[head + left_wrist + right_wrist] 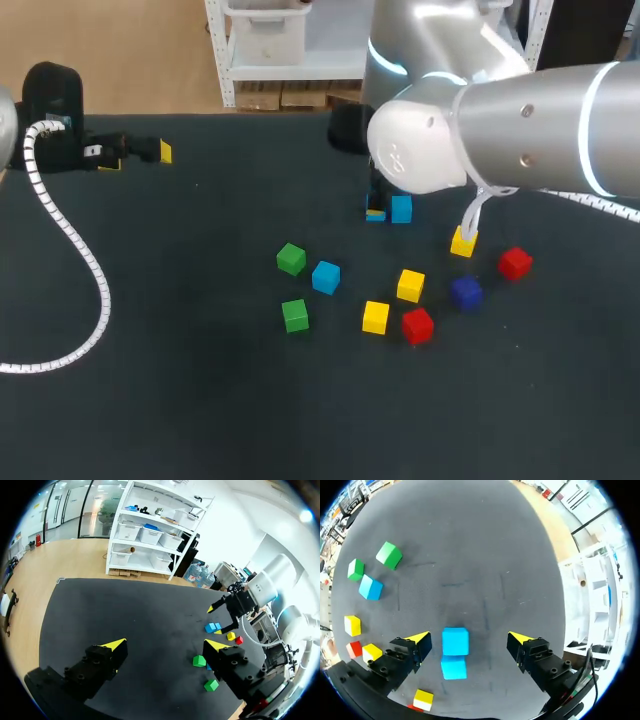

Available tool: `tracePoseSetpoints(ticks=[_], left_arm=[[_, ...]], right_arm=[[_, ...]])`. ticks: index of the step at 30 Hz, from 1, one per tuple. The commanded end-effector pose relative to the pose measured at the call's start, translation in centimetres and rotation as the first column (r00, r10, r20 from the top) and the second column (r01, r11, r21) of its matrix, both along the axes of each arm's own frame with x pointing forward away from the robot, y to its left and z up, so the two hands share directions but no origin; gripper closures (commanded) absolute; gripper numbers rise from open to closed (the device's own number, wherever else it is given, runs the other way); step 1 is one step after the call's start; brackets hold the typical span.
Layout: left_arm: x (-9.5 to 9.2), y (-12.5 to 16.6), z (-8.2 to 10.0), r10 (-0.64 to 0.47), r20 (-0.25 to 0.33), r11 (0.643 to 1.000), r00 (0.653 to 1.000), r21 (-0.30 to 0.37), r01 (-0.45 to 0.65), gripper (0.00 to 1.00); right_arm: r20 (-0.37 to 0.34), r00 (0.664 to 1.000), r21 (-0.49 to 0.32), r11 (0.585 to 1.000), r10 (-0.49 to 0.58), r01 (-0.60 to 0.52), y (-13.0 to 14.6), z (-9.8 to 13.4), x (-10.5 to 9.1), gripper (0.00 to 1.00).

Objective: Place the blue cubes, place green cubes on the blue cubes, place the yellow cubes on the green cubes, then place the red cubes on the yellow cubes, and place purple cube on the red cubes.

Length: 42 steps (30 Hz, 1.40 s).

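Head view, near edge of the table [200,400] first: near green cube [295,315], near yellow cube [375,317] and near red cube [417,325] lie in a loose row, all apart.

Next out: loose blue cube [325,276] sits just beside the far green cube [291,259]. The purple cube [465,292] is further toward the right edge.

Mid-table: blue pair [455,641], two cubes close together, flat on the table. The right claw [470,637] hangs over them with fingers wide, touching neither and holding nothing. The pair's row runs across the line between the fingertips and sits closer to one finger.

Far left corner: left claw [165,644], wide and empty, well apart from every cube.

Judgement: the base is laid or nearly so. The next pick is either the loose blue cube or a green one. Both lie toward the near edge and to the left of the right claw. The right arm is much the nearer, so the pick falls to it.
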<state>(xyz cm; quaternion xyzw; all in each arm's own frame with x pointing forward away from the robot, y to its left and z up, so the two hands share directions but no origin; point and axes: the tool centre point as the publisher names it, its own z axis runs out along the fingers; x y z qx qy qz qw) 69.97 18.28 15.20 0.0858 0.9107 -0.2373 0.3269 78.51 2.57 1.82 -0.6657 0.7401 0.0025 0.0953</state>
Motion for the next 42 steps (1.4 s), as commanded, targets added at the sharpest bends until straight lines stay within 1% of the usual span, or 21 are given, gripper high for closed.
tracePoseSetpoints(ticks=[1, 6, 9, 11, 13, 17, 18, 20, 22, 24, 25, 27, 31, 35, 38, 42], left_arm=[[0.0, 0.2, -0.1, -0.006, 0.006, 1.000, 1.000, -0.009, 0.006, 0.00], [0.0, 0.2, -0.1, -0.006, 0.006, 1.000, 1.000, -0.009, 0.006, 0.00], [0.0, 0.2, -0.1, -0.006, 0.006, 1.000, 1.000, -0.009, 0.006, 0.00], [0.0, 0.2, -0.1, -0.006, 0.006, 1.000, 1.000, -0.009, 0.006, 0.00], [0.0, 0.2, -0.1, -0.006, 0.006, 1.000, 1.000, -0.009, 0.006, 0.00], [0.0, 0.2, -0.1, -0.006, 0.006, 1.000, 1.000, -0.009, 0.006, 0.00], [0.0, 0.2, -0.1, -0.006, 0.006, 1.000, 1.000, -0.009, 0.006, 0.00], [0.0, 0.2, -0.1, -0.006, 0.006, 1.000, 1.000, -0.009, 0.006, 0.00], [0.0, 0.2, -0.1, -0.006, 0.006, 1.000, 1.000, -0.009, 0.006, 0.00], [0.0, 0.2, -0.1, -0.006, 0.006, 1.000, 1.000, -0.009, 0.006, 0.00], [0.0, 0.2, -0.1, -0.006, 0.006, 1.000, 1.000, -0.009, 0.006, 0.00], [0.0, 0.2, -0.1, -0.006, 0.006, 1.000, 1.000, -0.009, 0.006, 0.00], [0.0, 0.2, -0.1, -0.006, 0.006, 1.000, 1.000, -0.009, 0.006, 0.00], [0.0, 0.2, -0.1, -0.006, 0.006, 1.000, 1.000, -0.009, 0.006, 0.00], [0.0, 0.2, -0.1, -0.006, 0.006, 1.000, 1.000, -0.009, 0.006, 0.00], [0.0, 0.2, -0.1, -0.006, 0.006, 1.000, 1.000, -0.009, 0.006, 0.00]], right_arm=[[0.011, 1.000, 0.048, 0.999, -0.024, 0.023, -1.9, 2.3, 0.6, 0.00], [0.019, 0.993, 0.118, 0.986, -0.121, 0.118, -3.7, 5.0, 1.8, 0.00], [0.028, 0.982, 0.155, 0.972, -0.184, 0.178, -5.1, 5.9, 2.4, 0.00], [0.033, 0.970, 0.179, 0.956, -0.241, 0.232, -6.0, 6.5, 2.6, 0.00], [0.040, 0.959, 0.221, 0.938, -0.282, 0.267, -7.1, 7.2, 2.8, 0.00], [0.050, 0.927, 0.306, 0.889, -0.373, 0.341, -9.4, 8.9, 3.4, 0.00], [0.051, 0.918, 0.329, 0.875, -0.392, 0.356, -10.1, 9.4, 3.6, 0.00], [0.038, 0.893, 0.383, 0.832, -0.448, 0.401, -11.7, 10.5, 4.5, 0.00], [0.026, 0.857, 0.435, 0.778, -0.514, 0.453, -13.2, 11.8, 5.4, 0.00], [-0.033, 0.827, 0.493, 0.710, -0.562, 0.502, -14.7, 13.0, 6.0, 0.00], [-0.057, 0.818, 0.517, 0.684, -0.573, 0.515, -15.3, 13.5, 6.0, 0.00], [-0.079, 0.802, 0.549, 0.645, -0.593, 0.531, -16.2, 14.1, 5.9, 0.00], [-0.105, 0.782, 0.608, 0.583, -0.614, 0.539, -17.6, 14.7, 5.2, 0.00], [-0.088, 0.775, 0.659, 0.546, -0.626, 0.517, -18.5, 14.9, 4.0, 0.00], [-0.056, 0.769, 0.685, 0.535, -0.637, 0.494, -18.9, 14.5, 3.2, 0.00], [-0.045, 0.766, 0.709, 0.520, -0.641, 0.477, -19.2, 14.1, 2.4, 0.00]])
